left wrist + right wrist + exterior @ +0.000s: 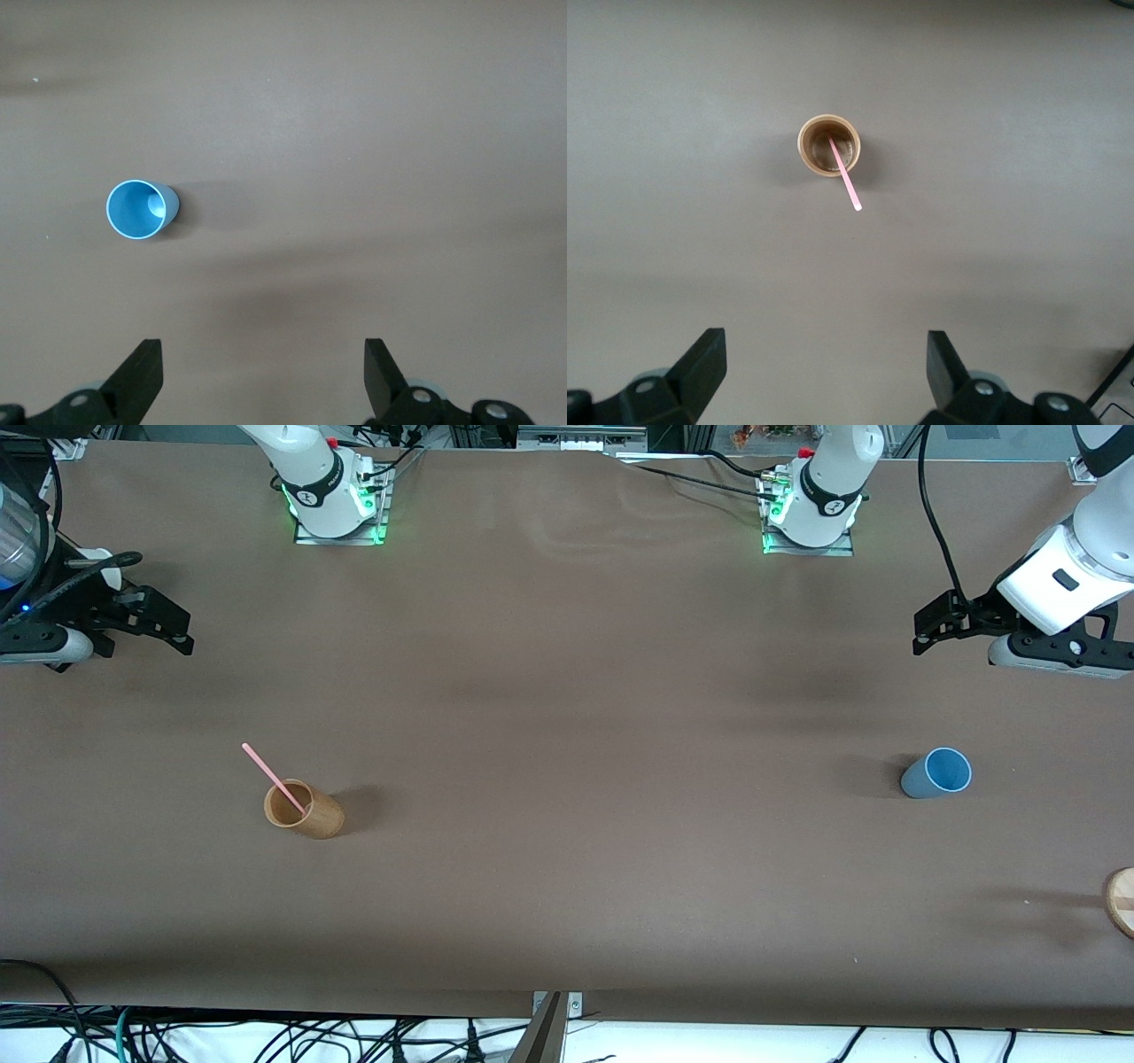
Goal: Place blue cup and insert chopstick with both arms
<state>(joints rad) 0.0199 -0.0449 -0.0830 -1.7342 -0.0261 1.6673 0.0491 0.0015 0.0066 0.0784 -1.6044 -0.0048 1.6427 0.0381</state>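
Observation:
The blue cup [936, 773] stands upright on the brown table toward the left arm's end; it also shows in the left wrist view [137, 209]. The pink chopstick [275, 777] leans inside a brown wooden cup [303, 810] toward the right arm's end, and both show in the right wrist view: the chopstick [847, 181] and the wooden cup [829, 145]. My left gripper [921, 634] [263, 354] is open and empty, up over bare table apart from the blue cup. My right gripper [184, 636] [824, 345] is open and empty, up over bare table apart from the wooden cup.
A round wooden disc [1122, 901] lies at the table's edge at the left arm's end, nearer to the front camera than the blue cup. Cables hang below the table's front edge.

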